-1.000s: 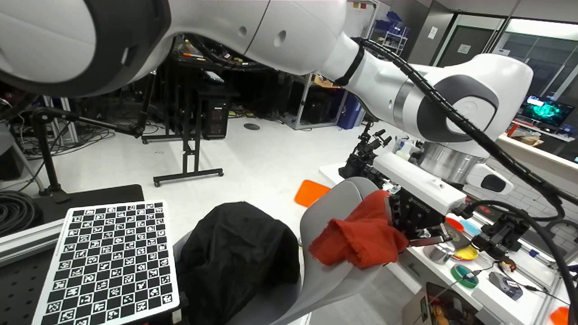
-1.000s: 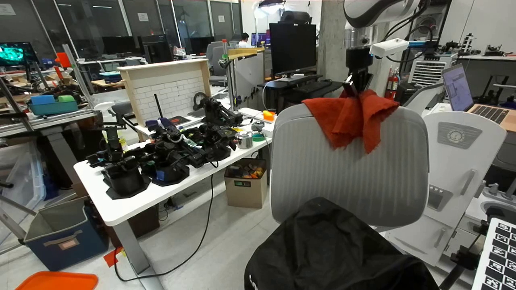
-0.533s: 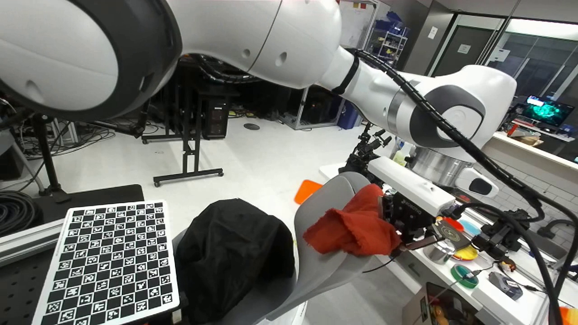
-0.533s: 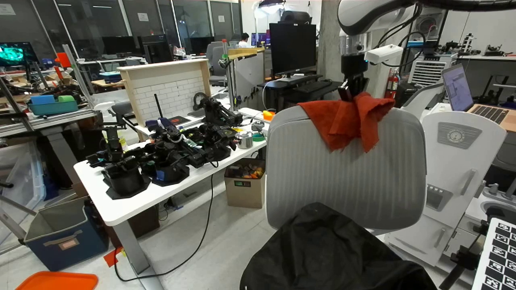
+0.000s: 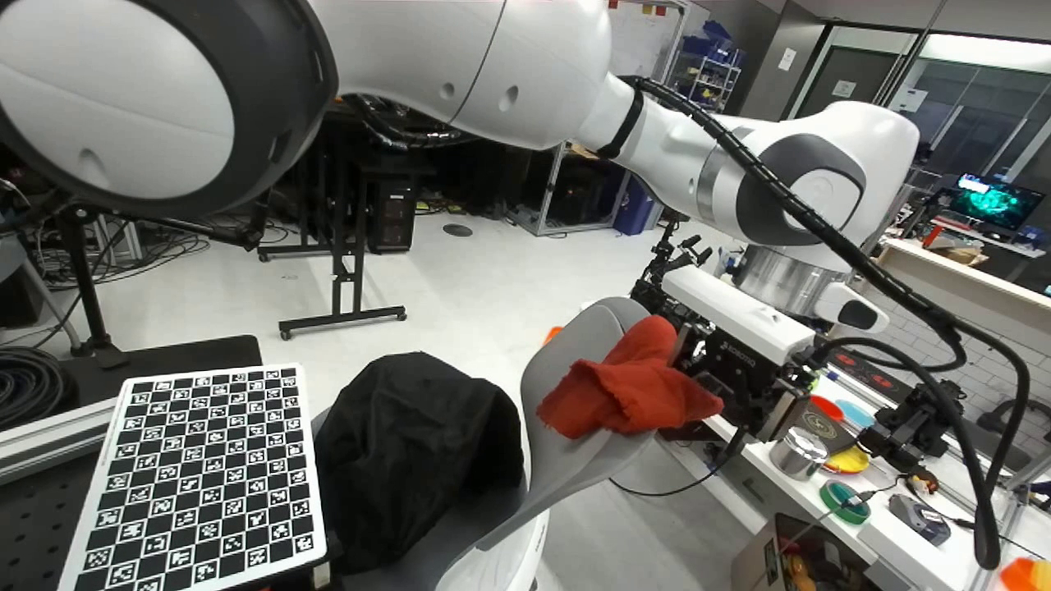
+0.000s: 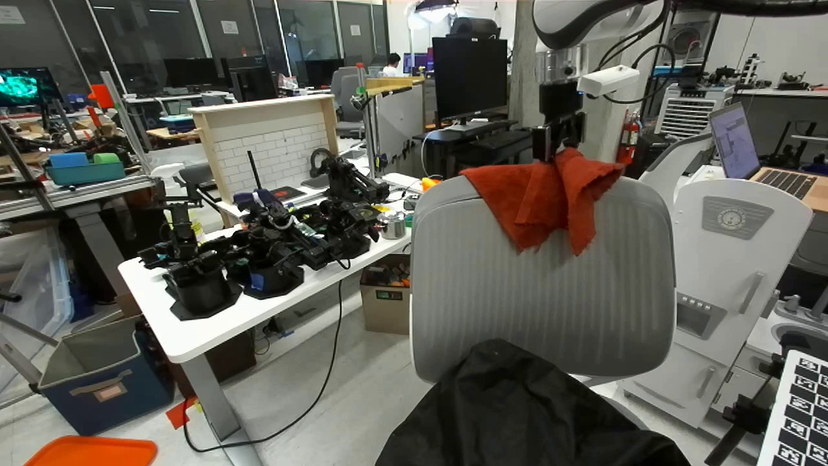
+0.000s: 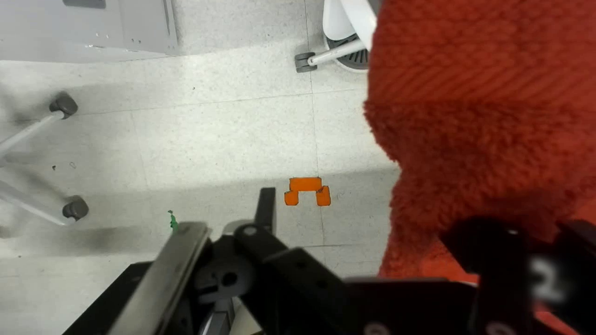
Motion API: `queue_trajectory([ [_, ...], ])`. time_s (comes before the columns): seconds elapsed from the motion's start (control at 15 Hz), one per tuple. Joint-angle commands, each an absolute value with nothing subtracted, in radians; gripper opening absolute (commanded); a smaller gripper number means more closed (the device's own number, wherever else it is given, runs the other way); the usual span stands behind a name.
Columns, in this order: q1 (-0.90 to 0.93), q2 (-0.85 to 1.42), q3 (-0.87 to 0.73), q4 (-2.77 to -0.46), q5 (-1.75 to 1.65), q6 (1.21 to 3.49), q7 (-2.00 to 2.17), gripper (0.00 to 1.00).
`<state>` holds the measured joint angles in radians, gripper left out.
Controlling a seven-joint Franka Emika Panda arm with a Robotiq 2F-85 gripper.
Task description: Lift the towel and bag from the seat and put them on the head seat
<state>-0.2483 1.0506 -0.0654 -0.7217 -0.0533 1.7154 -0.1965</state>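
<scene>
The red towel (image 5: 632, 386) lies draped over the top of the grey chair's backrest (image 6: 550, 291), the head of the seat, with its ends hanging down the front. On the seat below rests the black bag (image 5: 419, 451), crumpled and seen in both exterior views; its lower part is cut off in an exterior view. Right above the backrest stands my gripper (image 7: 368, 209), its jaws spread wide. In the wrist view bare floor shows beside the left finger (image 7: 267, 204), while the dark right finger overlaps the towel's fabric. Nothing is pinched between them.
A white table (image 6: 194, 343) carrying black robot arms and a metal pot (image 5: 798, 453) runs beside the chair. A checkered board (image 5: 197, 476) stands in front of it. A toy kitchen (image 6: 731, 298) and a box of toys (image 6: 386, 304) are close by.
The gripper has gone from shut on the towel to open, and the towel stays on the backrest. Arm, chair, towel and bag have shifted somewhat to the left in both exterior views.
</scene>
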Motion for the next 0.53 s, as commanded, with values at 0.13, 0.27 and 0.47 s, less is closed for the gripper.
queue_trajectory([
  [0.13,-0.171,0.979,-0.065,-0.674,-0.075,1.693,-0.204,1.00],
  [0.27,-0.121,0.937,-0.060,-0.686,-0.078,1.705,-0.209,1.00],
  [0.47,-0.025,0.908,-0.053,-0.708,-0.087,1.723,-0.211,1.00],
])
